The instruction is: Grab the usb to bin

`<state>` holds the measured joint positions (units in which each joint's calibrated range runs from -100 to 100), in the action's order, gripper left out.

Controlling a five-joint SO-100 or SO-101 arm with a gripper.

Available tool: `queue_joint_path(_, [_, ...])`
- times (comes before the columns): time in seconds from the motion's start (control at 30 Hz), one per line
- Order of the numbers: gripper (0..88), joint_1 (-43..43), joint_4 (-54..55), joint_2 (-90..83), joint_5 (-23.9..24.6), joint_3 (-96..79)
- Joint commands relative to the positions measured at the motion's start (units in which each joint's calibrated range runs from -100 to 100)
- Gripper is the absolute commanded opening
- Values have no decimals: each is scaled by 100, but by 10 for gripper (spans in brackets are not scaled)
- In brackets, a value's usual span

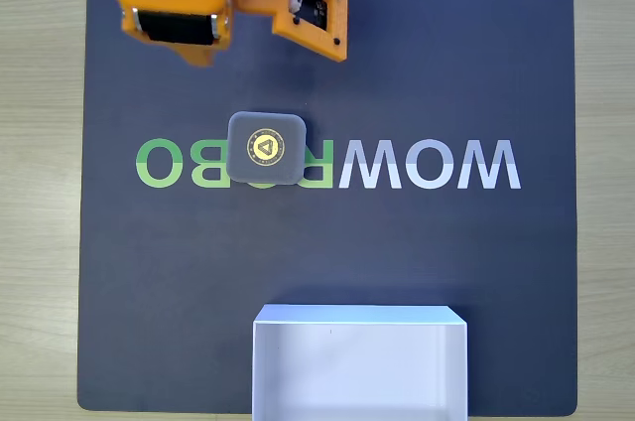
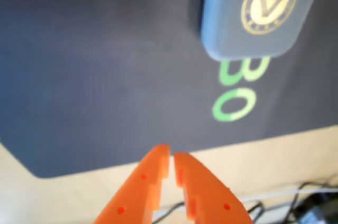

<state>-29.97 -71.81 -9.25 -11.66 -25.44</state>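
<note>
On dark mat (image 1: 417, 83) atop pale wooden table (image 1: 40, 193)

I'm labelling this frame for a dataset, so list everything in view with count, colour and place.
usb: one, dark grey with a gold triangle emblem, on the mat's green lettering, left of centre in the fixed view.
bin: one, white, at the bottom edge of the fixed view, on the mat.
mat: one, dark navy with green and white lettering, covering the table.
table: one, pale wood, around the mat.
cables: several, dark, bottom right of the wrist view.
gripper: one, orange, fingertips nearly together, holding nothing.
</note>
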Motion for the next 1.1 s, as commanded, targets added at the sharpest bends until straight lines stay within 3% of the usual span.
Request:
queue_joint_path(0.0, [43,161,298,234,-137,349])
queue_joint_path(0.23, [276,464,44,980,-122,1162])
queue_joint_path(0.43, [391,624,-296,1480,-111,1532])
queue_joint_path(0.63, [440,666,-305,1904,-106,1559])
queue_joint_path(1.07, [435,674,-235,3006,104,2219])
